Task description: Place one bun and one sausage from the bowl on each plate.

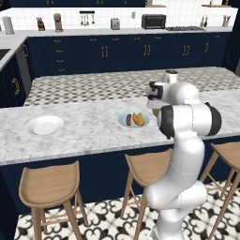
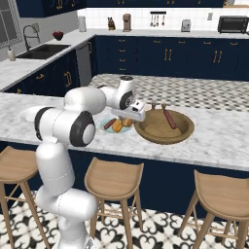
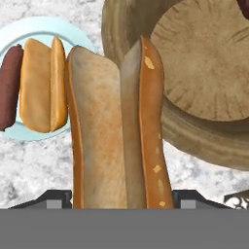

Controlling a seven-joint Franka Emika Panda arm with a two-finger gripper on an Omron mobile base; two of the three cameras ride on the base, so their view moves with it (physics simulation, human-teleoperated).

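While the gripper is holding a split bun between its fingers, the bun is hanging above the counter, between the teal plate, which is carrying a bun and a sausage, and the wooden bowl.

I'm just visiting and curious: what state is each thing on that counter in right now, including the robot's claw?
Gripper: shut on a bun, above the counter.
Held bun: split open, lifted clear.
Teal plate: holds one bun and one sausage.
White plate: empty.
Wooden bowl: one sausage leaning against its far rim.
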